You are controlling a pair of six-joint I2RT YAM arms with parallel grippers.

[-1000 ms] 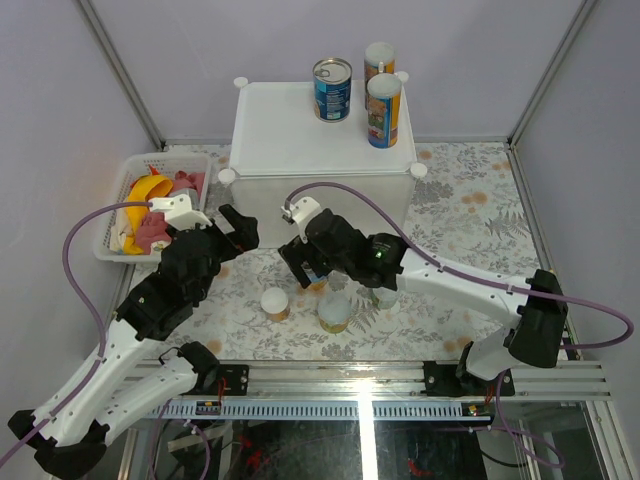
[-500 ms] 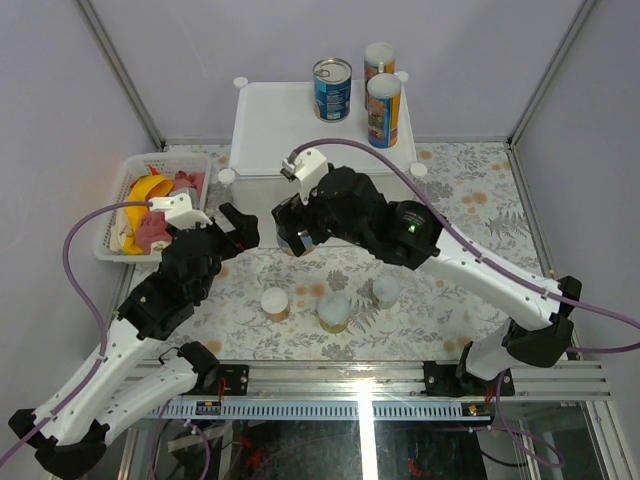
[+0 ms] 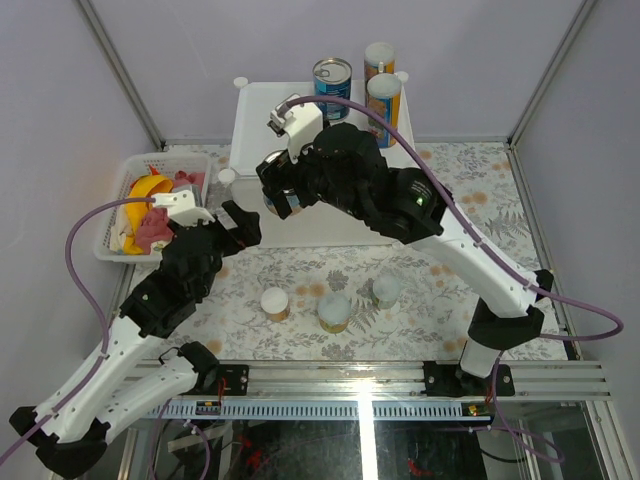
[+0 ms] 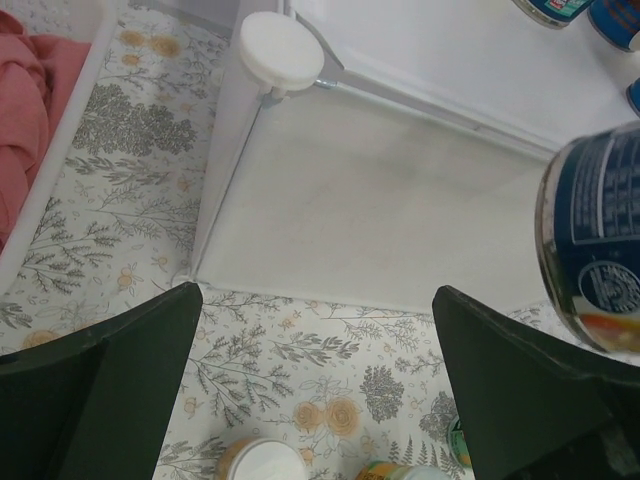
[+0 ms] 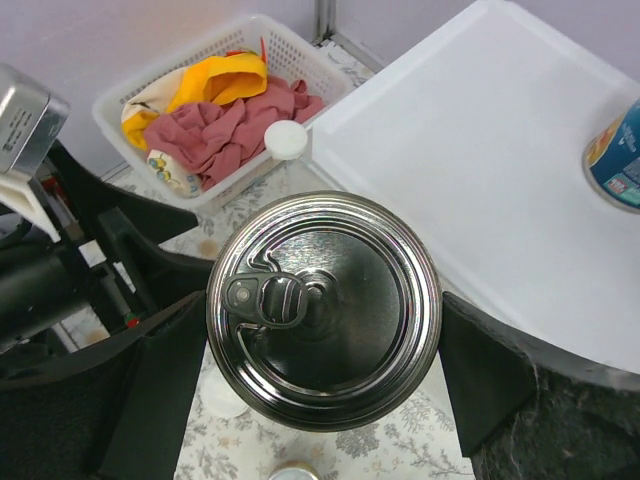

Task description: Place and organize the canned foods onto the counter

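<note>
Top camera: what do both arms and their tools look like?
The left arm and right arm have white shells with black joints. A purple cable loops along each. Each wrist carries a white camera block. The left tool and right tool are black, with two broad wedge-shaped fingers.

The right arm arches up and far forward, the right gripper clamped from the side on a steel can, fingers set wide — the left arm crouches lower, the left gripper pointing forward, fingers gaping, holding nothing
</note>
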